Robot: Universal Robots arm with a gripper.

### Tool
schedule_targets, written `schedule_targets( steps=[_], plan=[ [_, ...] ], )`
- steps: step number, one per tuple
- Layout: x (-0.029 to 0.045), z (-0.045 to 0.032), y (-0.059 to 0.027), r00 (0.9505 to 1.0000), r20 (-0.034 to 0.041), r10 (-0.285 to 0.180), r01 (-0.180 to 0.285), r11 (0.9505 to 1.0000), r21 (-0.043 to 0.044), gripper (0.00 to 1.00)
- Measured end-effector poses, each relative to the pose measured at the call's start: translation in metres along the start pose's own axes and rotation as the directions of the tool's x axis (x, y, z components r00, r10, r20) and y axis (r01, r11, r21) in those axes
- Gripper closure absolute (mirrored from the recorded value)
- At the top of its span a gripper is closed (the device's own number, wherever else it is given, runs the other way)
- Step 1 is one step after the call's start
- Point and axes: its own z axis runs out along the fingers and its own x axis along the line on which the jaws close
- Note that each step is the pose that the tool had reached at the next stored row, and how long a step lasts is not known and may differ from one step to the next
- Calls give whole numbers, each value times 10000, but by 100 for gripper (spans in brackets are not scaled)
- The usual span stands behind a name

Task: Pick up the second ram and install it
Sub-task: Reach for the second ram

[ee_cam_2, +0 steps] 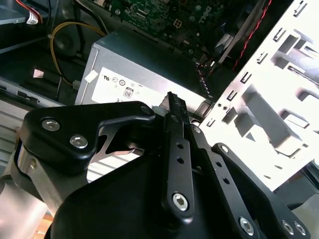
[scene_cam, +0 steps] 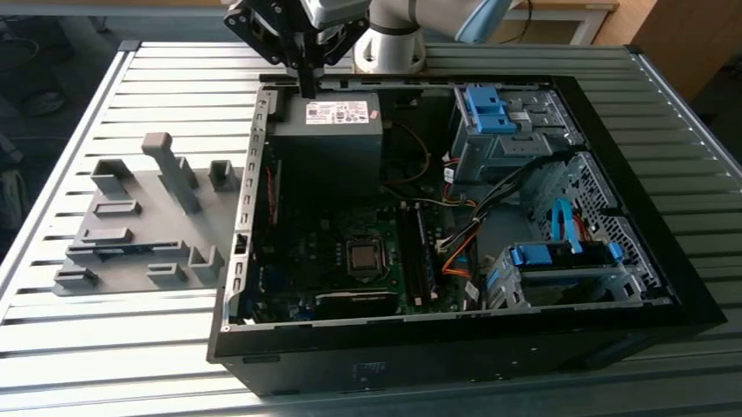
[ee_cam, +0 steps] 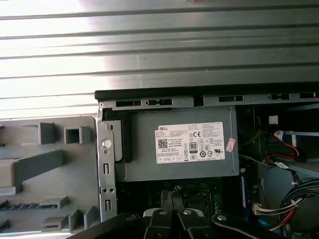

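Slatted metal table [scene_cam: 104, 356] under the claw [scene_cam: 308, 87], bright glare across it; wooden panels [scene_cam: 684, 35] behind claw, dim floor [scene_cam: 35, 78] beyond.

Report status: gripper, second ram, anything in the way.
Gripper shut, empty, above the power supply at the case's rear. Second ram apparently lying in the grey tray, untouched. Case side wall stands between them.

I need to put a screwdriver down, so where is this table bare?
On the table, bare slats lie between the grey holder tray and the near edge, and beyond the tray toward the far edge. The computer case is crowded with cables and drive bays, and the gripper hangs over its power supply.
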Motion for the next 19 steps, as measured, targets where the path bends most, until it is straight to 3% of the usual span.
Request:
schedule_targets(
  steps=[19],
  plan=[
    [43, 4, -3, 10000, 0, 1, -1, 10000, 0, 89]
  ],
)
